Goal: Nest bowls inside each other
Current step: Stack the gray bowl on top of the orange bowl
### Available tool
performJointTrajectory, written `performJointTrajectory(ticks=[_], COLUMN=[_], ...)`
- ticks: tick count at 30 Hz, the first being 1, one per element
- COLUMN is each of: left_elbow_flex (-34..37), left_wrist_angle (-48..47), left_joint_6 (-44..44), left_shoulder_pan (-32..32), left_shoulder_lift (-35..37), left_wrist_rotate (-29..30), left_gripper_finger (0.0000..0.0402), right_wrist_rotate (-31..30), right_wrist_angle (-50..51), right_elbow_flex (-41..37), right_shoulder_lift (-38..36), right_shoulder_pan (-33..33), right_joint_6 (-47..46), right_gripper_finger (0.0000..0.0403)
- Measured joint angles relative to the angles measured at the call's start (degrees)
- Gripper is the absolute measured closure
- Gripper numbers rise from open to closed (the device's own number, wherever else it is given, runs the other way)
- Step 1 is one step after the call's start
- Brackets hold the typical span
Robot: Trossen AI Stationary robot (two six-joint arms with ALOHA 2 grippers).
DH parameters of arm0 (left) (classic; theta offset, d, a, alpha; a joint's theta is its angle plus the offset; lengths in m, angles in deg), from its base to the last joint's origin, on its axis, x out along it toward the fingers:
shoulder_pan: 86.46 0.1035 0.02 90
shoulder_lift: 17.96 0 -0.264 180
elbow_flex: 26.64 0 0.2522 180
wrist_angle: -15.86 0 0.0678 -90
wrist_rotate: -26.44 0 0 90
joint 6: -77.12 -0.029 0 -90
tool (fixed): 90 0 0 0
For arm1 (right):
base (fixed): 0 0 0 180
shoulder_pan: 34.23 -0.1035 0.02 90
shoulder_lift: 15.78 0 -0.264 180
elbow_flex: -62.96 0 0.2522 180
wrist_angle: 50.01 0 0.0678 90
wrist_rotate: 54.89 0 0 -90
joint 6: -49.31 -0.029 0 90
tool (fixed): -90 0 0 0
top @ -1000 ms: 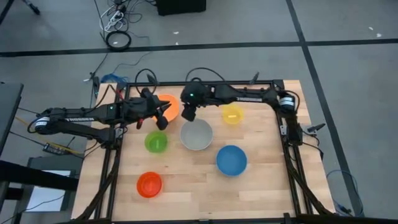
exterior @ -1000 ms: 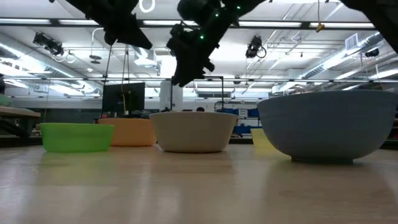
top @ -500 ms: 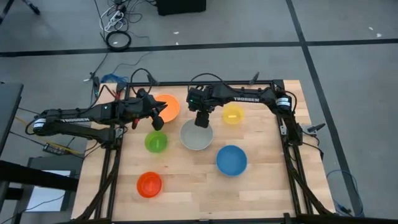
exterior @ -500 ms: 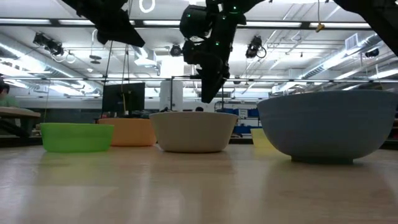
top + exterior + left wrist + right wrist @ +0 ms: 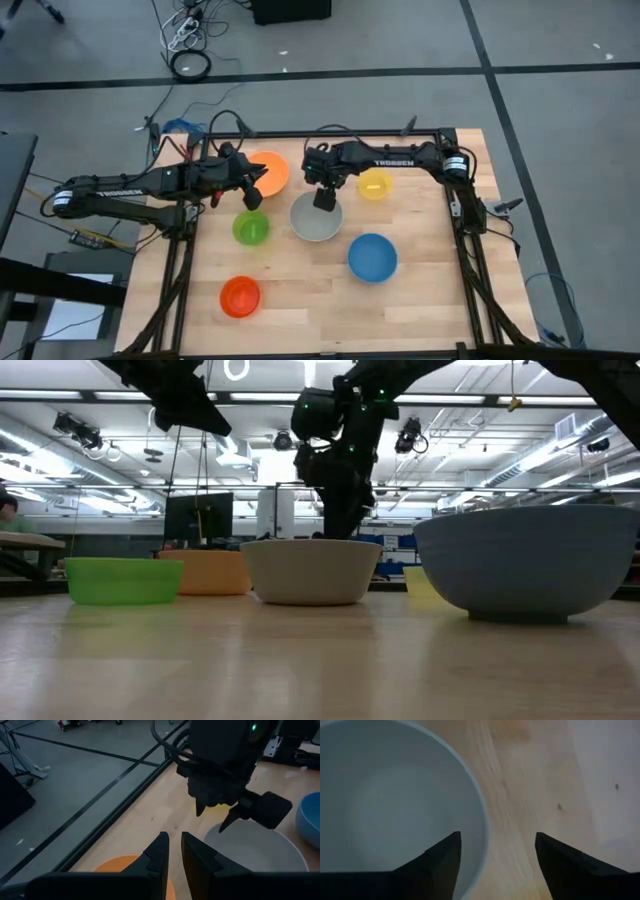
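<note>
Since a second ago the right gripper [image 5: 324, 198] has swung from beside the orange bowl [image 5: 268, 172] to the far rim of the grey bowl [image 5: 316, 217]; the left arm has barely shifted.

High view: right gripper sits over the grey bowl's far edge. Left gripper [image 5: 252, 190] hovers at the orange bowl's near-left edge. Yellow bowl [image 5: 374, 184] lies right of the right gripper, green bowl [image 5: 251, 228] left of the grey one, blue bowl [image 5: 372, 257] to the near right, red-orange bowl [image 5: 240, 296] near the front-left. All six stand apart on the wooden table [image 5: 420, 290]; none nested.

Low view: right gripper [image 5: 340, 525] points straight down, tips at the grey bowl's [image 5: 310, 571] rim line. Green [image 5: 122, 580], orange [image 5: 215, 572] and blue [image 5: 525, 560] bowls rest on the table.

Left wrist view: left gripper [image 5: 172, 851] fingers nearly together, a thin gap, nothing between them; orange bowl [image 5: 112, 866] below.

Right wrist view: right gripper [image 5: 497, 851] jaws wide apart, straddling the grey bowl's [image 5: 390, 805] rim, one finger inside, one outside; not yet gripping.
</note>
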Motion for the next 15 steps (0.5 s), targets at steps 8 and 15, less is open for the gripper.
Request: performJointTrajectory(ticks=[8, 15], left_elbow_flex=[0.0, 0.0], left_wrist_angle=[0.0, 0.0], left_joint_6=[-0.1, -0.1], left_shoulder_pan=[0.0, 0.0], left_shoulder_lift=[0.0, 0.0], left_wrist_rotate=[0.0, 0.0], left_gripper_finger=[0.0341, 0.0341], right_wrist_rotate=[0.3, 0.5], right_wrist_angle=[-6.2, -13.4], right_elbow_flex=[-6.2, -10.7], right_shoulder_lift=[0.0, 0.0], right_shoulder_pan=[0.0, 0.0], right_joint_6=[-2.5, -3.0], right_gripper_finger=[0.0141, 0.0173])
